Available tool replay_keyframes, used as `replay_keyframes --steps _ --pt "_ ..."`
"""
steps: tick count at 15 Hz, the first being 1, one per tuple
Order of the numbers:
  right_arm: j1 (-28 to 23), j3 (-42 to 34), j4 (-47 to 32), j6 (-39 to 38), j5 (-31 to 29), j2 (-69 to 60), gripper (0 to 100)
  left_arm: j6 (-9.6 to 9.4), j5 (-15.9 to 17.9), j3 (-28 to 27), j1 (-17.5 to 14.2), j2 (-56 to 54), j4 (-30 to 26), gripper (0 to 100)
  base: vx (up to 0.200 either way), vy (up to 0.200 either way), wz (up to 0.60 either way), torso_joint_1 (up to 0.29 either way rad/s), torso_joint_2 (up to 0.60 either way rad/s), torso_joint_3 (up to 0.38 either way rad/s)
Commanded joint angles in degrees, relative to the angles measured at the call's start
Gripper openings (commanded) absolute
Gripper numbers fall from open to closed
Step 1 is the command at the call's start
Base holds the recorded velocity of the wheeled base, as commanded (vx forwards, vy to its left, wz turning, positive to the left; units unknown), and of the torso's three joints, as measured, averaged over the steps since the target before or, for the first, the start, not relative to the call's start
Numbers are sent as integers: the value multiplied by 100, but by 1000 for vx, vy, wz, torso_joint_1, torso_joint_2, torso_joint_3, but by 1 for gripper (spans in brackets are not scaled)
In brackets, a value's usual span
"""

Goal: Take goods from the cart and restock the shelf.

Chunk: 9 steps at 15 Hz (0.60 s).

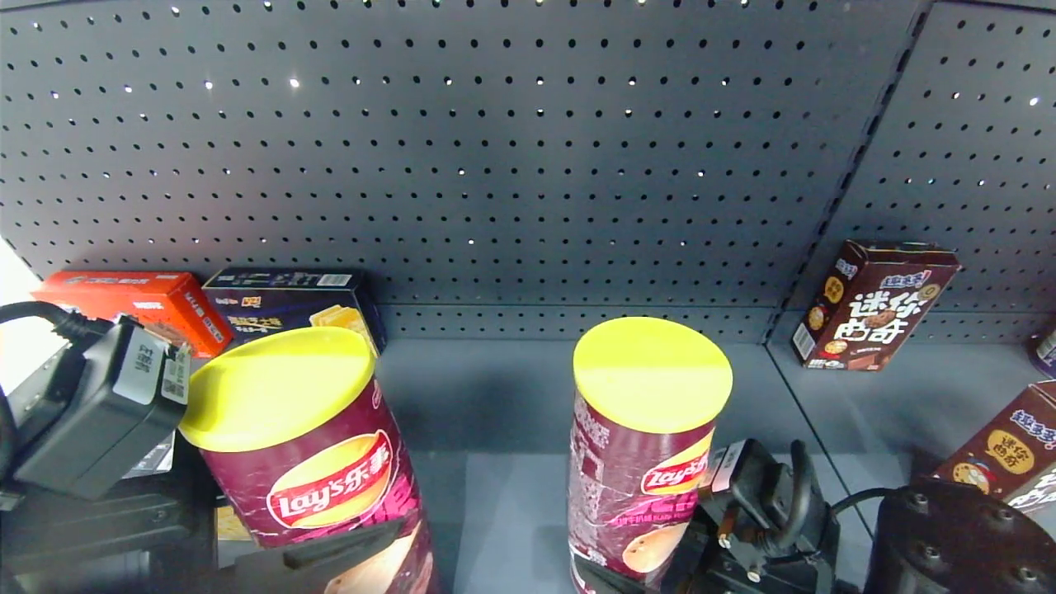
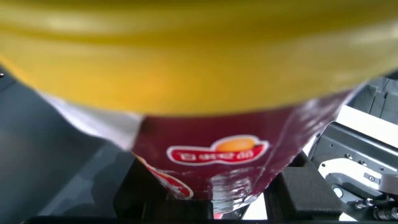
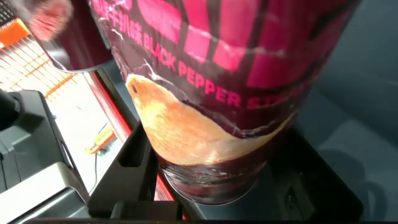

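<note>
Two maroon chip cans with yellow lids are held up in front of the grey shelf [image 1: 511,396]. The left can [image 1: 289,462] leans a little to the left, and my left gripper [image 1: 330,561] is shut on its lower body. The left wrist view shows this can [image 2: 217,149] from close up, with a dark finger [image 2: 140,199] on either side. The right can [image 1: 643,454] is nearly upright, with my right gripper [image 1: 639,577] shut low on it. In the right wrist view that can [image 3: 211,118] sits between two black fingers [image 3: 134,168]. The bottoms of both cans are hidden.
At the back left of the shelf lie a red box [image 1: 140,305] and a dark blue box [image 1: 289,301]. A brown cookie box [image 1: 874,305] leans on the pegboard [image 1: 528,165] in the right bay, with another [image 1: 1006,454] nearer. The shelf's middle is bare.
</note>
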<state>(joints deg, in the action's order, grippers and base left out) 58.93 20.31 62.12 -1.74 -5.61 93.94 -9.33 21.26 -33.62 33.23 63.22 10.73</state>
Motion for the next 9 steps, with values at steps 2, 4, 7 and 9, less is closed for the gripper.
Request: replay_keyframes --steps 2,4,7,9 --pt "5 -9 177 -1 7 300 0 1 1 84 -10 -99 -1 0 0 0 0 0 0 0" --pt "-4 -9 415 7 7 502 0 1 10 93 -1 -152 -1 0 0 0 0 0 0 0" --pt "-31 -9 520 7 7 625 0 10 10 101 -10 -161 -1 0 0 0 0 0 0 0" --pt "-75 -18 529 7 16 652 0 71 10 110 -10 -161 -1 0 0 0 0 0 0 0"
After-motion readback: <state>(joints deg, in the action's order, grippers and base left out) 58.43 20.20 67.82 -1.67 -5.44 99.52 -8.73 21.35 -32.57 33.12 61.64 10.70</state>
